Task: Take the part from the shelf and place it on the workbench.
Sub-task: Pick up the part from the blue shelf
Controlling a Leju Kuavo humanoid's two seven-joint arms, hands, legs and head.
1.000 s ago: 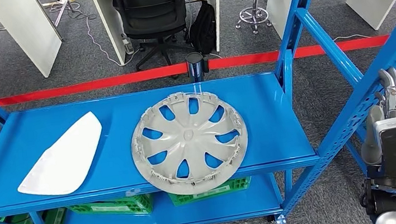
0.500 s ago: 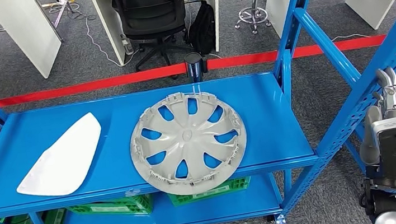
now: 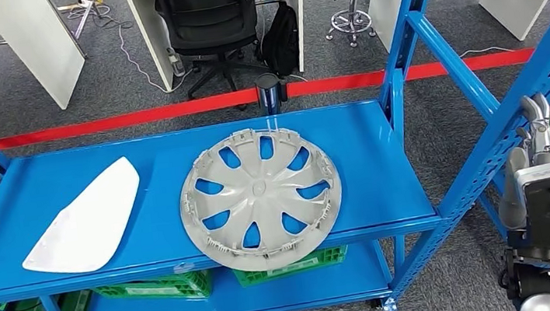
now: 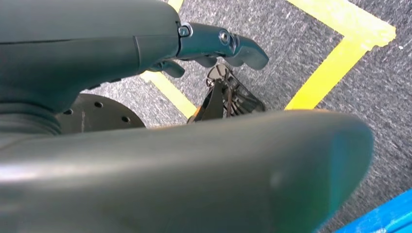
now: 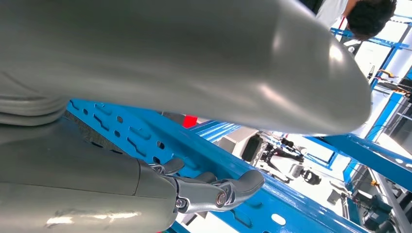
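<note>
A blue shelf (image 3: 364, 145) holds a grey hubcap (image 3: 262, 198) at its middle, overhanging the front edge, and a white panel (image 3: 84, 220) well to its left. Green crates (image 3: 154, 288) sit beneath. The right hand (image 3: 535, 130) is raised beside the shelf's right post, fingers loosely apart, empty. The left hand (image 4: 214, 43) hangs over floor, holding nothing.

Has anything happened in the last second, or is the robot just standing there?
Very little. The right hand has crept slightly left beside the blue shelf post, holding nothing. The whole picture has slid a touch, so the camera moved, not the things. The hubcap and the white panel lie untouched on the shelf.
</note>
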